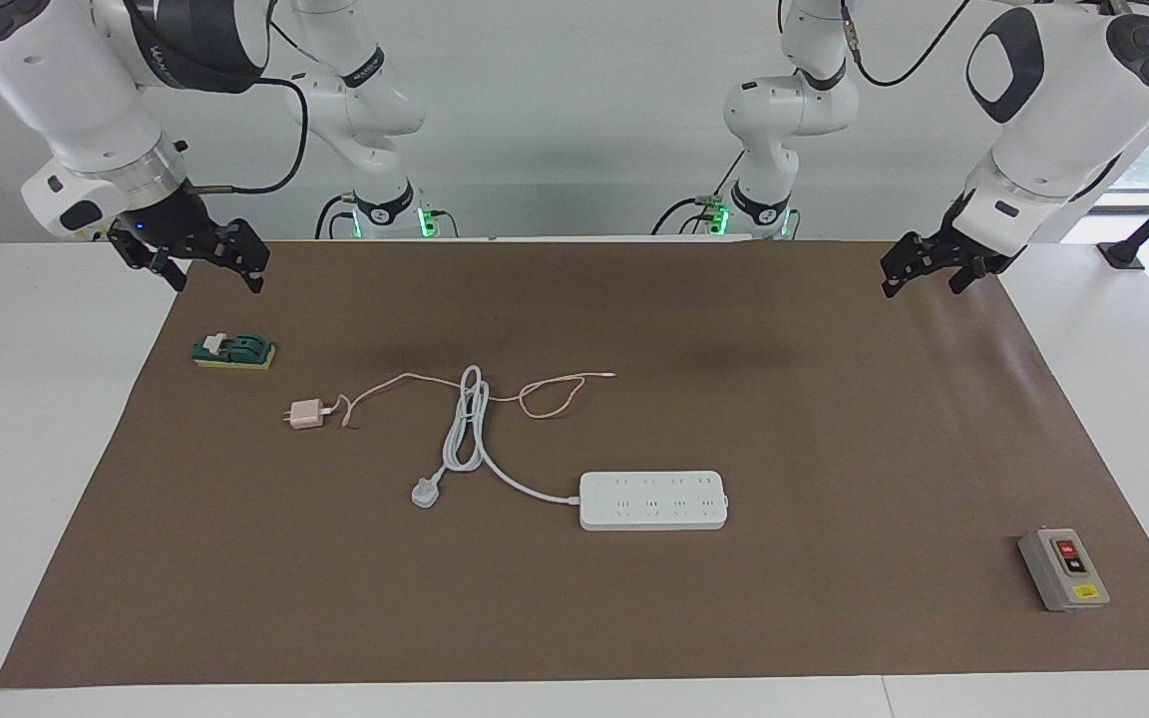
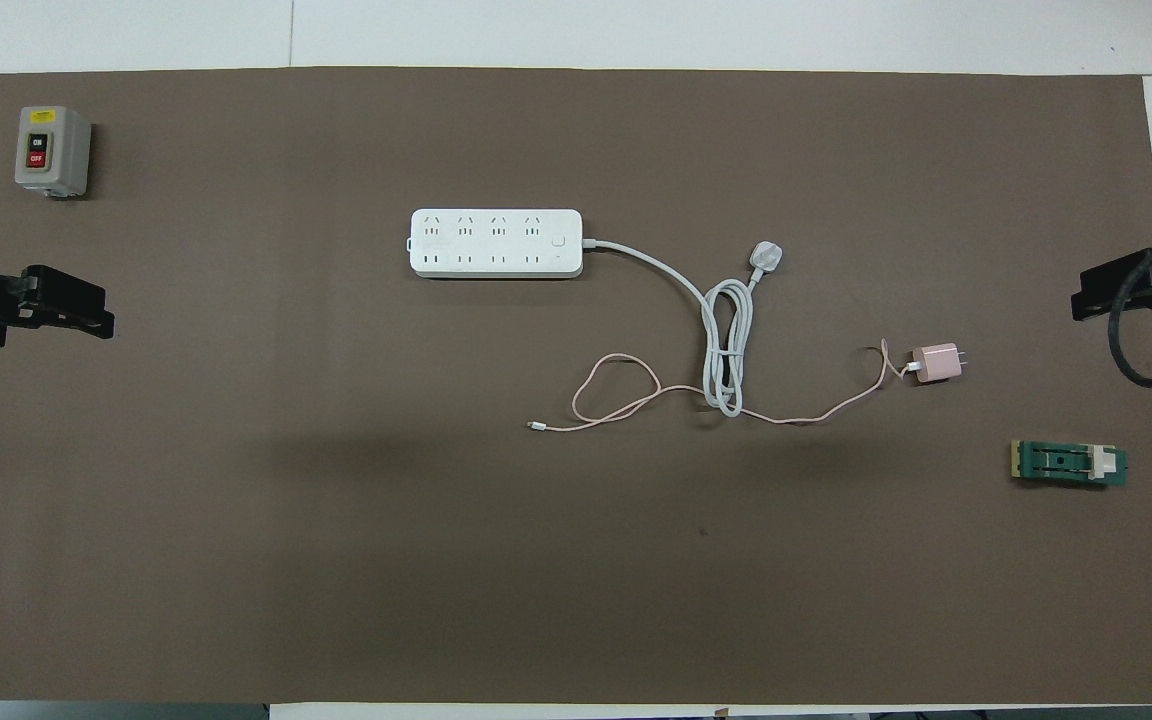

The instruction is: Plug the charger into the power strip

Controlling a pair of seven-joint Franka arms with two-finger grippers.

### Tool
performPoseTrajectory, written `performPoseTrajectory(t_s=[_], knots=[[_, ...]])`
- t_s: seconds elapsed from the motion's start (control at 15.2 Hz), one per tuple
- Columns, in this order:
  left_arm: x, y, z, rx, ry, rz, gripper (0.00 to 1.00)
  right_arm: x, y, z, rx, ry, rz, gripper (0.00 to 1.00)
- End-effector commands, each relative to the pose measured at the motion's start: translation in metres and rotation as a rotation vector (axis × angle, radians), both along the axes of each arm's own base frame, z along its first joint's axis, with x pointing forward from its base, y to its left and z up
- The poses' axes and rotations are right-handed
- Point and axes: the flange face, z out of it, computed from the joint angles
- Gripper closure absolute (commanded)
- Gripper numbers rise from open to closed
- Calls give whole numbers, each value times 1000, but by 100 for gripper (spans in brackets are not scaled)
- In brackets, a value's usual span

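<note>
The charger lies on the brown mat toward my right arm's end of the table, a small pink cube with its prongs pointing out toward that same end and its thin pink cable trailing away toward the middle, where it crosses the coiled white cord of the power strip. From my right claw, which hangs released and empty over the mat's right end, about midway between front and back, the charger sits mostly inward and slightly nearer my side, with the green clip block nearer my side still. My left claw also hangs released and empty, over the mat at its own end, well apart from the charger, so I judge the right arm the one to reach. The power strip lies farther out than the charger and toward the table's middle, its long axis running across the table from arm to arm, sockets facing up. So the charger must be lifted, turned prongs down, and carried inward to the strip.
</note>
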Motion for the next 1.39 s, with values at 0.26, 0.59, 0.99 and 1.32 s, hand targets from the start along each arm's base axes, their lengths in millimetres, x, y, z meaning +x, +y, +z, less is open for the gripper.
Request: performPoseTrajectory(t_s=[0.26, 0.59, 0.99, 1.32], knots=[[-1, -1, 0, 11, -11, -1, 0, -2, 1, 1, -12, 3, -9, 0], [-1, -1, 0, 11, -11, -1, 0, -2, 1, 1, -12, 3, -11, 0], [-1, -1, 0, 11, -13, -1, 0, -2, 1, 1, -12, 3, -11, 0], [-1, -1, 0, 11, -13, 1, 0, -8, 0, 1, -10, 32, -11, 0]])
